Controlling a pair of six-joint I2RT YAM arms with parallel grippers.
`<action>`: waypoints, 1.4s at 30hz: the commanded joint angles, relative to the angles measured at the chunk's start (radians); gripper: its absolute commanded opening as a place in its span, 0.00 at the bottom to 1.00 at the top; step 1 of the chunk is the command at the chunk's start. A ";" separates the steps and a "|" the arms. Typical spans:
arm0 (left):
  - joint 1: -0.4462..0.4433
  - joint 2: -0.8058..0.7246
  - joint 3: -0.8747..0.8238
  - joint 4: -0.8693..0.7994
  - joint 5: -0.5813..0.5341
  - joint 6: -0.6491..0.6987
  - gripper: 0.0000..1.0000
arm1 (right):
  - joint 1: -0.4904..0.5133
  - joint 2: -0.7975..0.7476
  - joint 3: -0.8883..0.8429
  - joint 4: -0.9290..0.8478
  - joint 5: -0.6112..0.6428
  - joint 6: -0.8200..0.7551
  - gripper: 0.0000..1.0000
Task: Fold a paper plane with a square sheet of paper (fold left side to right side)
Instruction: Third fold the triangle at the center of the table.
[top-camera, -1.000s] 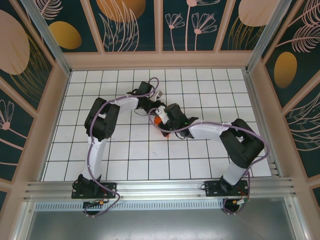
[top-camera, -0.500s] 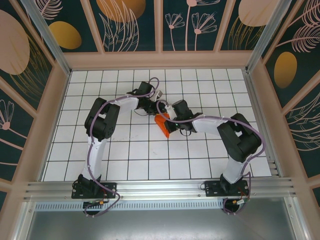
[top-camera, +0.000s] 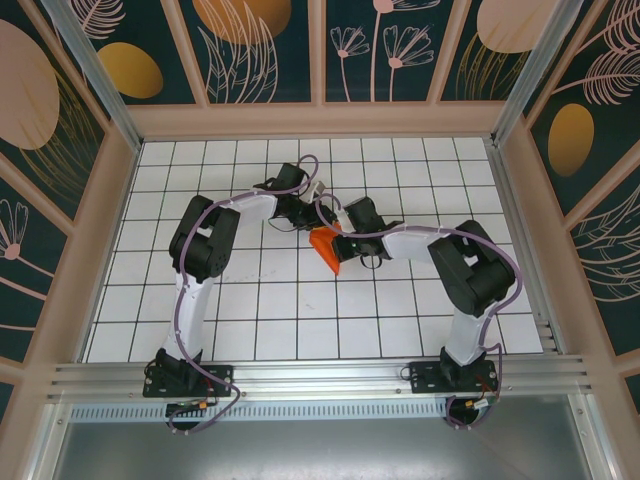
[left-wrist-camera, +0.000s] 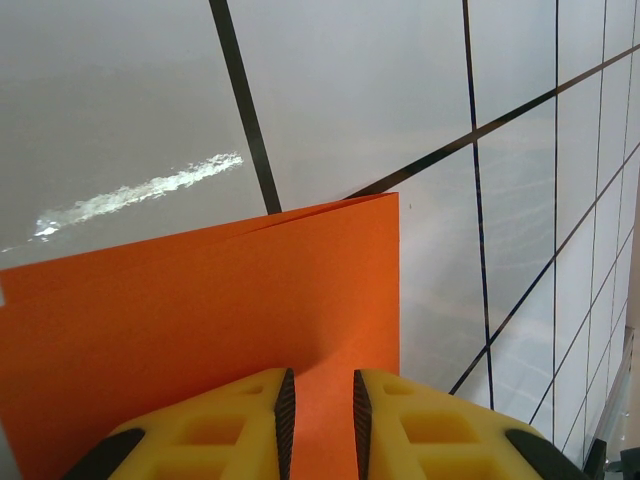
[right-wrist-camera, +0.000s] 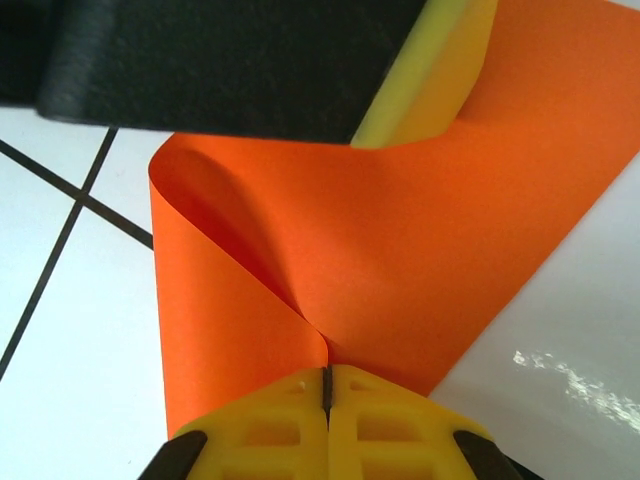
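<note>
Orange thin paper, the folded square sheet (top-camera: 326, 247) sits mid-table, held down at its 12 o'clock by your left gripper (left-wrist-camera: 319, 405) and pinched at 3 o'clock by your clamped right gripper (right-wrist-camera: 327, 385); pulling apart could tear it.

Right arm: it has been moved only a little and is still stretched out toward the left arm. Its elbow has been drawn in a little.
Right gripper (top-camera: 343, 232): it has been moved down and a little to the right, and is now set just beside the left gripper (top-camera: 312, 218).
Paper (top-camera: 326, 246): before, it was mostly hidden under the right arm. Now much more of the orange sheet is seen from above, with a point aimed toward the near edge. One side has been lifted and curled over.
</note>
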 joint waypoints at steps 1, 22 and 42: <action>-0.016 0.050 -0.021 -0.055 -0.033 0.019 0.26 | -0.010 0.018 0.035 -0.023 0.007 0.018 0.00; -0.017 0.050 -0.026 -0.050 -0.034 0.016 0.26 | -0.012 -0.013 -0.002 -0.024 0.038 0.027 0.00; -0.017 0.035 -0.023 -0.050 -0.034 0.020 0.31 | -0.011 0.021 0.002 -0.040 0.030 0.025 0.00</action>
